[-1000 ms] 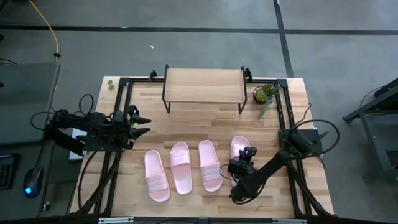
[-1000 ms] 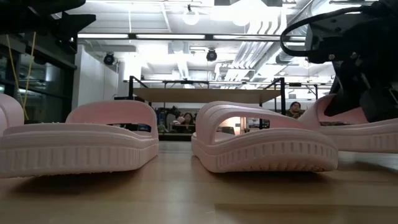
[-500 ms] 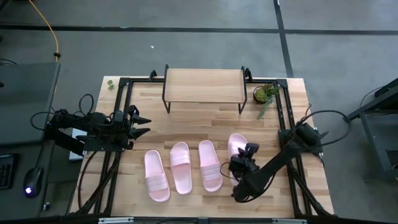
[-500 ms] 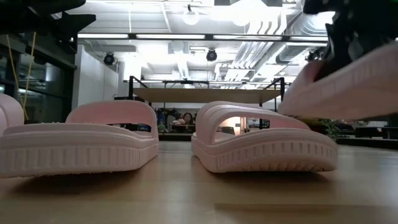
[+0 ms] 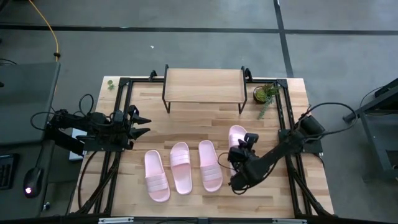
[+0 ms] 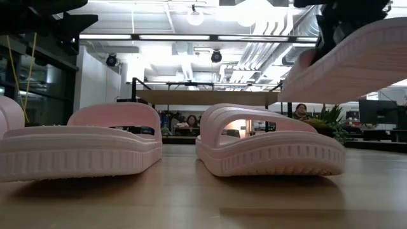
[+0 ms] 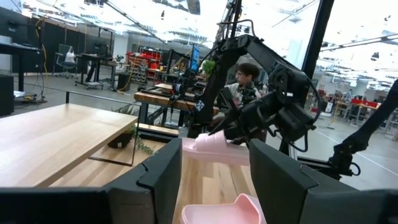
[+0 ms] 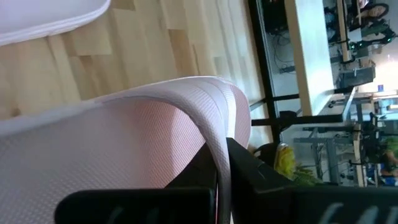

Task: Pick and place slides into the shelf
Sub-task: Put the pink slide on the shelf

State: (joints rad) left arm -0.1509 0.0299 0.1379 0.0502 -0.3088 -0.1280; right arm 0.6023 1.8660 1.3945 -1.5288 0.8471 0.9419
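Three pale pink slides [image 5: 181,168] rest sole-down in a row near the table's near edge; two of them fill the low view [image 6: 82,149] [image 6: 270,152]. The fourth slide [image 5: 237,134] is in the air at the row's right end, with my right gripper [image 5: 241,151] shut on it; its ribbed sole [image 6: 346,63] shows tilted in the low view. The shelf [image 5: 204,87], a wood top on thin black legs, stands at the far edge. My left gripper [image 5: 144,124] waits open at the table's left side. My right gripper holds the slide by its wide strap [image 8: 186,118], the strap's edge [image 8: 219,155] pinched between the two fingers, one finger [image 8: 255,171] under the strap and one outside. The slide [image 7: 214,148] is lifted clear of the table and tilted.
A small potted plant [image 5: 266,93] sits right of the shelf. Black frame rails [image 5: 121,99] run along the table's left and right sides. Bare wood [image 5: 199,124] lies between the slides and the shelf. People show in the room beyond [image 7: 249,74].
My right gripper has risen and moved toward the far edge, staying shut on the fourth slide. That slide has come off the table, where it lay at the row's right end, and now hangs tilted in the air. The other three slides have stayed put.
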